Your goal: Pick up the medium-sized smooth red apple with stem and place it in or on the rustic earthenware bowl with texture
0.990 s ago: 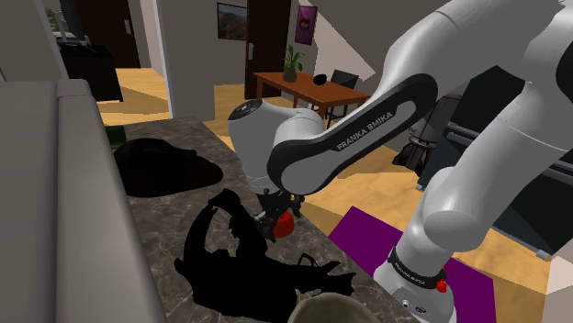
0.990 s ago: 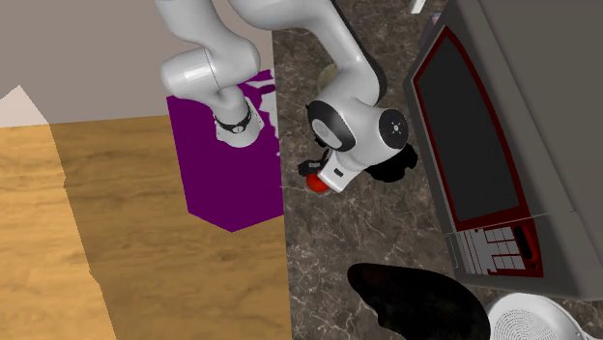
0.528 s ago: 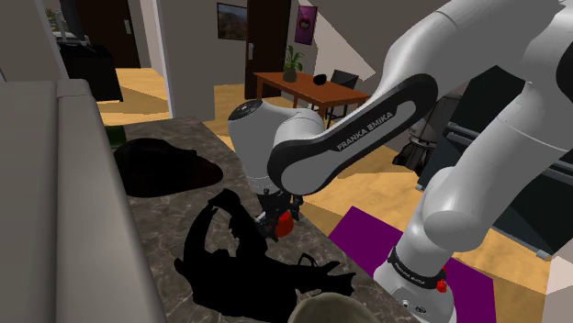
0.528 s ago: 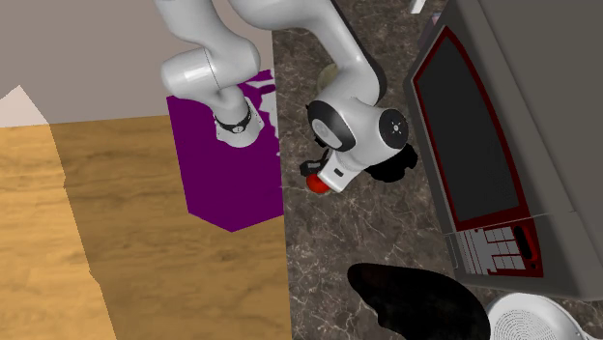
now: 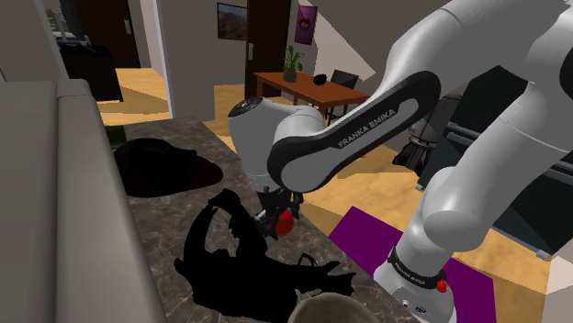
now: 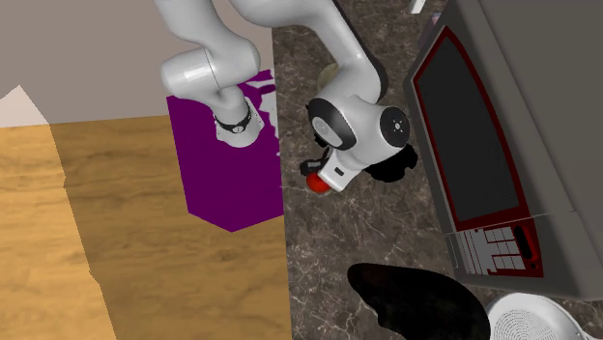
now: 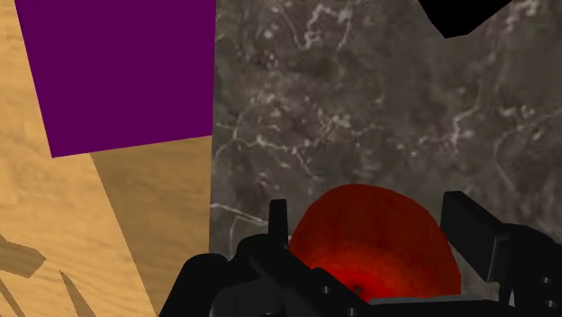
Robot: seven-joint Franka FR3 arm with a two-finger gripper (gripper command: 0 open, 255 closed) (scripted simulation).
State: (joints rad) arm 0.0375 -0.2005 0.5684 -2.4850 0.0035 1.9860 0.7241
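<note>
A red apple [image 7: 374, 239] sits between the two black fingers of my gripper [image 7: 371, 245], which is shut on it just above the dark marbled counter [image 7: 360, 108]. In the shoulder view the gripper [image 5: 278, 220] hangs under the arm's white wrist, with the apple [image 5: 286, 221] red at its tip. From the second exterior view the apple [image 6: 316, 184] and gripper [image 6: 320, 178] are close to the counter's edge. A beige, rough-looking bowl [image 5: 324, 308] peeks in at the shoulder view's bottom edge, near the stand.
A grey appliance [image 6: 483, 145] with a dark, red-trimmed door stands beside the arm on the counter. A white perforated dish [image 6: 530, 319] lies farther along. Black patches [image 5: 165, 170] lie on the counter. Beyond the counter's edge are a purple mat [image 6: 227, 164] and wooden floor.
The hand has crept slightly upward with the apple between its fingers. Nothing else has moved.
</note>
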